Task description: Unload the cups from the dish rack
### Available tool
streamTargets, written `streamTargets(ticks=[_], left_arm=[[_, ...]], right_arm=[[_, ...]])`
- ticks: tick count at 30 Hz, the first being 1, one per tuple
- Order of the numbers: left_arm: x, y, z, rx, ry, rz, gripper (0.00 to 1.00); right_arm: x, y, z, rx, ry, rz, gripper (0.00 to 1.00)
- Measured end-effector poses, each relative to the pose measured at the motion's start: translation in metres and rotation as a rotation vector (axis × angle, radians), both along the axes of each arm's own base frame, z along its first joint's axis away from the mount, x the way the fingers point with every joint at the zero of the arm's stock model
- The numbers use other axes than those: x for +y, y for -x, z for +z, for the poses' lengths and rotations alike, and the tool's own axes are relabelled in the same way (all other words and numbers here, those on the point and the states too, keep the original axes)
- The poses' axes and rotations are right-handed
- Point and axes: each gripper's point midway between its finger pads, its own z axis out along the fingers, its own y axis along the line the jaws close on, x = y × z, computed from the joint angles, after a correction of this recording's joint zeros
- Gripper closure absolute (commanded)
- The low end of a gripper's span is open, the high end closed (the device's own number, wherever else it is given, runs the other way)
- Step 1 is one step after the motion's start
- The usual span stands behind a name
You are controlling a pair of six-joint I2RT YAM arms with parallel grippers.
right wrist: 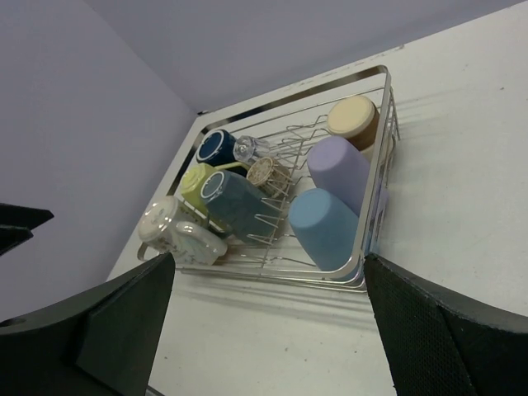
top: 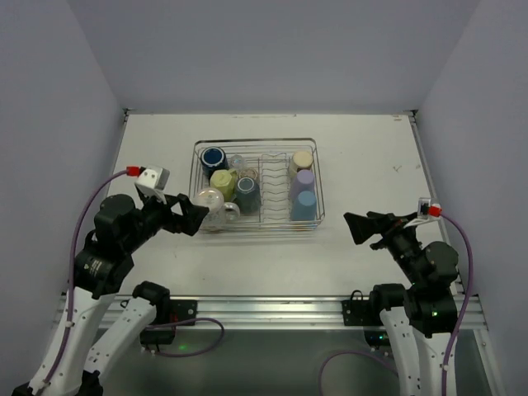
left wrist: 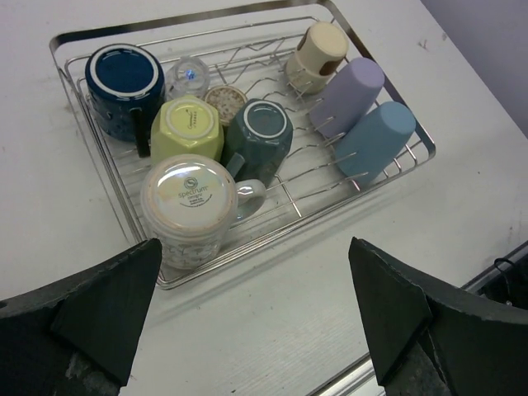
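Observation:
The silver wire dish rack [top: 256, 141] sits mid-table with several cups in it. On its left are a dark blue cup [top: 214, 157], a clear glass [top: 237, 162], a yellow-green cup [top: 223, 181], a teal cup [top: 247, 191] and a white patterned mug [top: 209, 200]. On its right are a cream cup [top: 303, 159], a lavender cup [top: 304, 180] and a light blue cup [top: 303, 205]. My left gripper [top: 198, 219] is open and empty, just short of the rack's near-left corner by the white mug [left wrist: 188, 206]. My right gripper [top: 353, 228] is open and empty, right of the rack near the light blue cup [right wrist: 323, 227].
The rack's plate-slot wires [top: 271, 186] run down its middle. A small round patterned item [left wrist: 225, 101] lies between the cups. Purple walls close in the table on the left, back and right. A metal rail [top: 264, 307] runs along the near edge.

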Motion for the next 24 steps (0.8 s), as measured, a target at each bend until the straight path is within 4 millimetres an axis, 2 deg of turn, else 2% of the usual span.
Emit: streamTargets(ticks=[9,14,20,24], left_arm=[[-0.013,-0.017,-0.031,0.151,-0.053,-0.046,0.0],[-0.011,-0.03,-0.051,0.221,-0.095,-0.016,0.0],[-0.007,-0.038,-0.056,0.23,-0.11,0.02,0.0],[-0.007,-0.044,-0.067,0.256,-0.123,0.031,0.0]], right_arm=[[0.005,0.003,-0.002,0.007,0.005,0.034,0.01],[0.009,0.005,-0.003,0.007,0.0,0.061,0.01],[0.016,0.003,-0.013,0.037,-0.014,0.105,0.01],[0.018,0.001,-0.022,0.058,-0.017,0.114,0.01]])
